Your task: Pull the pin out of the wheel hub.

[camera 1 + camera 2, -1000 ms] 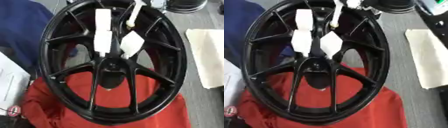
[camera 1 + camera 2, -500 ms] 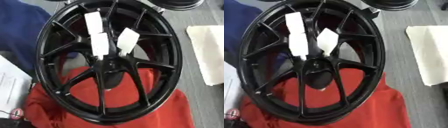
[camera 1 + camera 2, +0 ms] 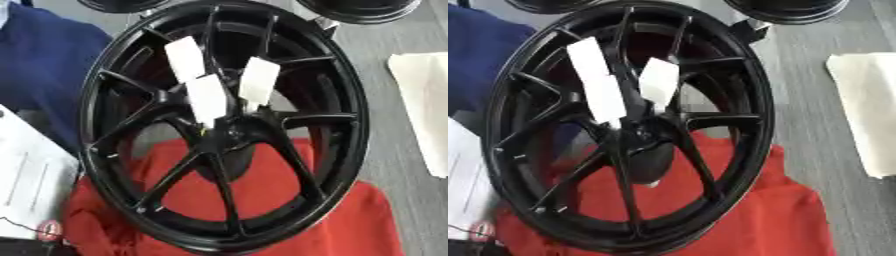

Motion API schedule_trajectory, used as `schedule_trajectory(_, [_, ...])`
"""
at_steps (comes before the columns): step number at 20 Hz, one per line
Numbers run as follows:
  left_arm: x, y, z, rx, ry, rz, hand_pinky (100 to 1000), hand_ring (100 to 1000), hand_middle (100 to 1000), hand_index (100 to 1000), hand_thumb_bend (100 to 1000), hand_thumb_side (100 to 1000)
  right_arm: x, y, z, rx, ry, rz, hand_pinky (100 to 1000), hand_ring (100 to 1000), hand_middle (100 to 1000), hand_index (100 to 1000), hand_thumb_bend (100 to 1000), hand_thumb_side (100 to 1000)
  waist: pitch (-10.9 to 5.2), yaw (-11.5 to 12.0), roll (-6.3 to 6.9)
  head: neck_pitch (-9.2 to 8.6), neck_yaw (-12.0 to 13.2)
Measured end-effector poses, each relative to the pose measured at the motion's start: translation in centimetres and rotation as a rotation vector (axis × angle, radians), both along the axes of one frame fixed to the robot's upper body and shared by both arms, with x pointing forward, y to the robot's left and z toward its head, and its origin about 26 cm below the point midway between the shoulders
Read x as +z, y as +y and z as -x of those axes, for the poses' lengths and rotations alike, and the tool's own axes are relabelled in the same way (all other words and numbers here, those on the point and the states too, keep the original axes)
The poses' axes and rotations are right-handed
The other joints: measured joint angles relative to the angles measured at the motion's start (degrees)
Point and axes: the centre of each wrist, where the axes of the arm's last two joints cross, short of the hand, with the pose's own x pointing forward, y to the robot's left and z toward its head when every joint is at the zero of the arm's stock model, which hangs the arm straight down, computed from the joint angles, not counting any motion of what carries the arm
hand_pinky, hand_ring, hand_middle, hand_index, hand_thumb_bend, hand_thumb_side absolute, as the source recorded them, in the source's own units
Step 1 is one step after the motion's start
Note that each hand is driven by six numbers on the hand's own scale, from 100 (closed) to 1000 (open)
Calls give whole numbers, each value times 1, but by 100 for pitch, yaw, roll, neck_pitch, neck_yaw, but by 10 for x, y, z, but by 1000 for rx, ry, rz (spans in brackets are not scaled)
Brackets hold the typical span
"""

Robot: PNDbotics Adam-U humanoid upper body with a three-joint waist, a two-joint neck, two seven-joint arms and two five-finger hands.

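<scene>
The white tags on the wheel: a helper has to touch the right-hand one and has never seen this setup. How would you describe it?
Find the big black wheel lying over the red cloth. Just above its hub, three white tags sit among the spokes. The one you want is the rightmost tag; it stands apart, tilted, while the other two overlap in a line to its left.
</scene>
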Motion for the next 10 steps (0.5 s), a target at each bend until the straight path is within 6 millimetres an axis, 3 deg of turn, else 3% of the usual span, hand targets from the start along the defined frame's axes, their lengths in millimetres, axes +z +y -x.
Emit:
schedule_trajectory(6, [0,0,0,0,0,0,805,809,658,711,228,667,-9,-16,2,-139,11,-21,913,1000,954,916,190,100,0,-11,21,-26,-1])
schedule_trajectory(8, [0,0,0,0,0,0,805,809,658,711,228,668,-10,-18,2,-168,6,-31,877,1000,872,881,100,100,0,-17,21,-26,-4])
schedule_trajectory(9, [0,0,0,0,0,0,805,809,658,711,228,668,-10,-18,2,-176,-2,-38,863,1000,853,860,100,100,0,-21,21,-26,-4])
schedule_trajectory(10, [0,0,0,0,0,0,805,809,658,711,228,668,-10,-18,2,-182,-18,-51,847,980,840,841,100,183,0,-21,20,-26,-4])
